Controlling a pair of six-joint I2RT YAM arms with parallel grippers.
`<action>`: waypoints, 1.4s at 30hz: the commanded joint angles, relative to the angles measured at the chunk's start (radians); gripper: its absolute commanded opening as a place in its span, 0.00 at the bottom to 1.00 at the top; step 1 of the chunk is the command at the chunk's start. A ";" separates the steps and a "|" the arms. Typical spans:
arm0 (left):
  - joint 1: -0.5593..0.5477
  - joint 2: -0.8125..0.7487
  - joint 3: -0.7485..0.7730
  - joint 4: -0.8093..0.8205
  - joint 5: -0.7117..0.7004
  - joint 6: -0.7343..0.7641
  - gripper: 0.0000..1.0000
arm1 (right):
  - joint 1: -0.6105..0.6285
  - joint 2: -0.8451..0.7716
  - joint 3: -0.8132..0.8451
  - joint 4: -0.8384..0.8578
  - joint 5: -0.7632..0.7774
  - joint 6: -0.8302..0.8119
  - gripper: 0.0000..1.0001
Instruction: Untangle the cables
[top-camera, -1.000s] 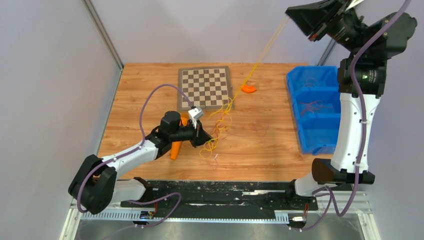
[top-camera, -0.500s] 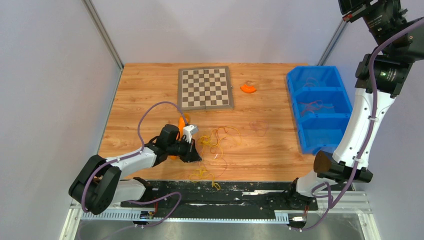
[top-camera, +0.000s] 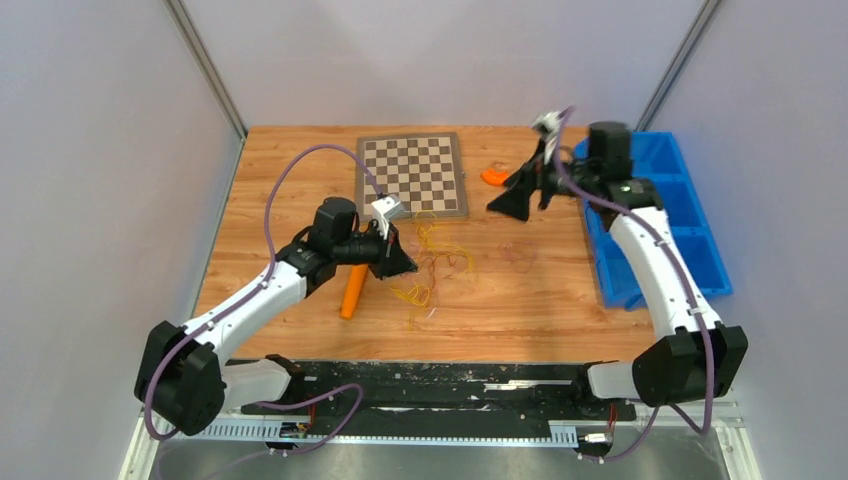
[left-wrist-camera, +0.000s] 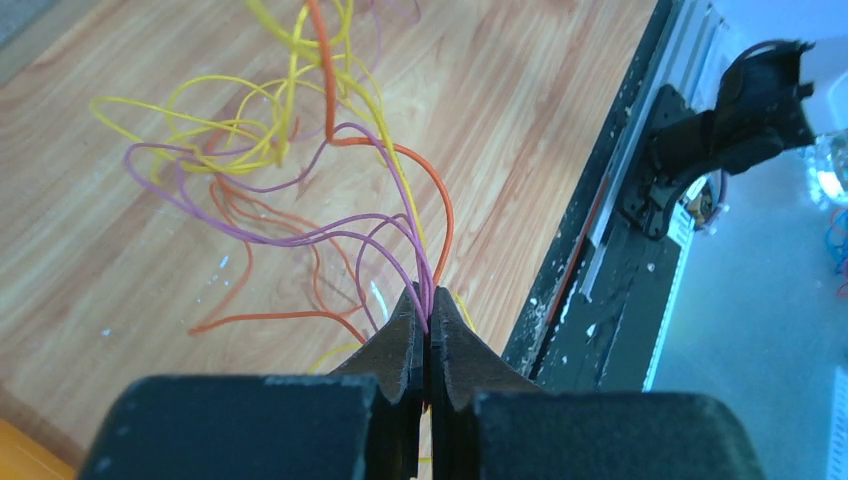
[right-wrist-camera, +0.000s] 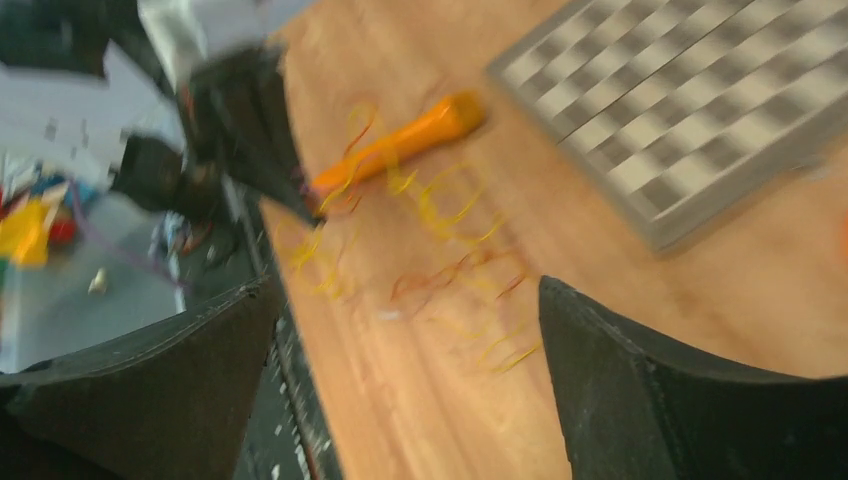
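Note:
The cables (top-camera: 437, 262) lie as a loose tangle of thin yellow, orange and purple strands on the wooden table, just right of my left gripper (top-camera: 396, 259). In the left wrist view that gripper (left-wrist-camera: 426, 308) is shut on a few purple strands, and the rest of the cables (left-wrist-camera: 290, 160) loop out over the wood beyond it. My right gripper (top-camera: 510, 204) hangs open above the table by the chessboard's right edge, apart from the tangle. Its wrist view is blurred: the gripper (right-wrist-camera: 408, 284) has its jaws wide and holds nothing, with the cables (right-wrist-camera: 440, 215) on the table ahead.
An orange marker-shaped stick (top-camera: 352, 293) lies under my left arm. A chessboard (top-camera: 411, 176) sits at the back middle, with a small orange piece (top-camera: 495, 177) to its right. A blue compartment bin (top-camera: 700, 255) stands along the right edge. A black rail (left-wrist-camera: 610, 260) borders the near side.
My right arm came down from high at the back right and now stands open over the table; the yellow strand it held has dropped. My left gripper rose a little, still shut.

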 joint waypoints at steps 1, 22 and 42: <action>0.037 0.050 0.070 -0.008 0.034 -0.172 0.00 | 0.181 -0.078 -0.110 -0.194 0.061 -0.288 1.00; 0.103 0.149 0.023 0.293 0.060 -0.734 0.00 | 0.548 0.185 -0.254 0.214 0.208 0.140 0.98; 0.302 0.125 -0.056 0.026 -0.048 -0.511 0.00 | 0.385 -0.070 -0.047 -0.059 0.077 -0.168 0.00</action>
